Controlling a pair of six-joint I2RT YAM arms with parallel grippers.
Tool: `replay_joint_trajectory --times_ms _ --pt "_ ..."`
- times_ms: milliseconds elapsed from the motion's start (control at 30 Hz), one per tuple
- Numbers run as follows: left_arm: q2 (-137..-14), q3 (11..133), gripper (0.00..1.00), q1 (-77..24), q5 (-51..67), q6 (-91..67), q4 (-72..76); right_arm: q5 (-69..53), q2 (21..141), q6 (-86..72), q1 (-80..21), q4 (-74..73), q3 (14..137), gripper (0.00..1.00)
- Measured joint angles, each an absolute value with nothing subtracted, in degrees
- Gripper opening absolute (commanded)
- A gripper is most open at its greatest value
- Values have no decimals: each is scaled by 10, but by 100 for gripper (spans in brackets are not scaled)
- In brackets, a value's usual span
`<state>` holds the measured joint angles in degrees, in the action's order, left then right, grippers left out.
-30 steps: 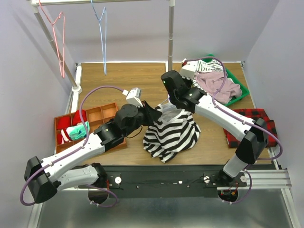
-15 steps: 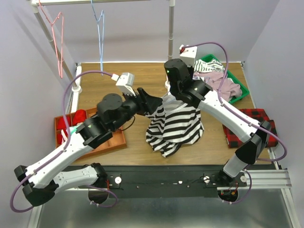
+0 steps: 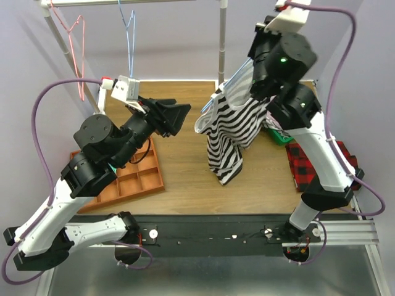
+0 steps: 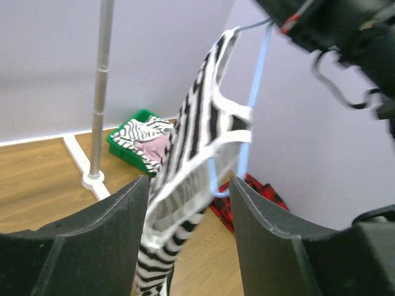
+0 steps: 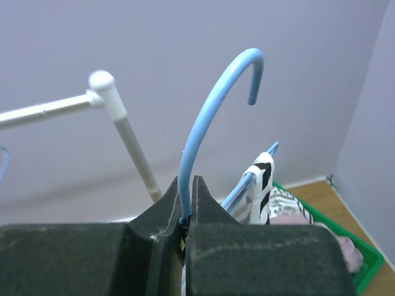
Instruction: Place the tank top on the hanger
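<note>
Table (image 3: 185, 166): wooden top, with both arms bolted at its near edge.
Rack (image 3: 222, 43): white upright pole at the table's far edge, joined to a horizontal rail overhead.
Right arm (image 3: 321, 154): reared up high over the right half of the table.
Left arm (image 3: 80, 179): raised over the left side, its wrist turned toward the tank top.
Tank top (image 3: 231, 132): black-and-white stripes, lifted off the table. It hangs from the hanger under the right wrist, straps at the top and hem dangling above the wood.
Divided tray (image 3: 139, 182): orange-brown, at the left of the table and partly under the left arm.
Plaid cloth (image 3: 302, 176): red and black, lying flat at the right edge.
Green bin (image 4: 120, 137): at the far right corner, holding a pale pink garment (image 4: 157, 147) and some striped fabric.
Hanger (image 4: 258, 80): light-blue wire, threaded through the tank top's straps, hook pointing up.
Spare hangers: pink-red hanger (image 3: 78, 68) and second blue hanger (image 3: 129, 43), both on the rail.
Right gripper (image 5: 186, 188): fingers pressed together, pinching the hanger's neck just below the hook.
Left gripper (image 4: 188, 185): fingers spread, holding nothing, just beside the tank top but not touching it.
</note>
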<state>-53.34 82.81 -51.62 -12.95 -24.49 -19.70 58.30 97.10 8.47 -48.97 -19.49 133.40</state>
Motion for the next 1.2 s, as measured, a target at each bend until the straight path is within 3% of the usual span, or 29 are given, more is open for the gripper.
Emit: replay_joint_trajectory --times_ms 200,700,1200 --pt "-569 888 67 -516 -135 -204 -223 561 956 140 -526 -155 1384 1" --pt "-641 1013 60 -516 -66 -100 -380 523 913 101 -533 -166 1179 1" --pt "-718 995 54 -517 5 -73 -460 508 913 68 -533 -170 1139 1"
